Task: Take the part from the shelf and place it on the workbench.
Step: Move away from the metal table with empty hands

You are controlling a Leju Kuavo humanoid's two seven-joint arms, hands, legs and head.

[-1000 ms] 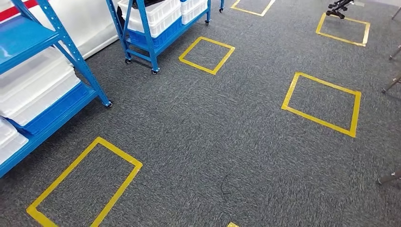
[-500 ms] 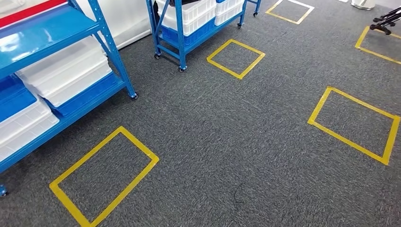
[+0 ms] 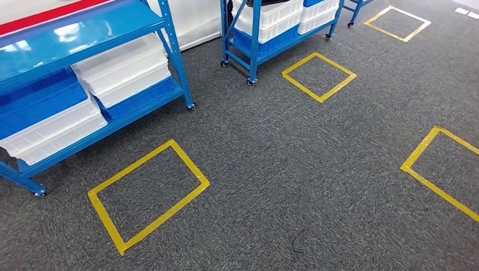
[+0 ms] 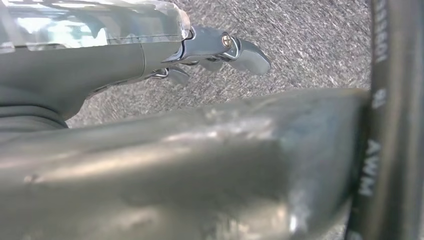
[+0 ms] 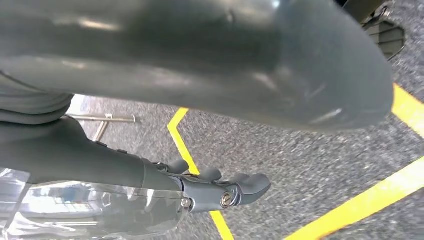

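Note:
A blue metal shelf rack (image 3: 85, 31) on castors stands at the left in the head view, with white bins (image 3: 124, 68) and a blue bin (image 3: 39, 101) stacked on its lower level. I cannot make out a part in the bins. A second blue rack (image 3: 255, 34) with white bins stands farther back. My left hand (image 4: 220, 50) hangs over the grey carpet and holds nothing, its fingers loosely apart. In the right wrist view my right hand (image 5: 220, 192) hangs the same way above yellow tape, also with nothing in it.
Yellow tape squares mark the grey carpet: one (image 3: 190, 162) in front of the near rack, one (image 3: 301, 87) by the far rack, one (image 3: 440, 192) at the right. A chair's metal legs (image 5: 100, 120) stand beside my right hand.
The whole picture has slid to the right, so the camera has turned left. The near rack and its bins now take up more of the head view.

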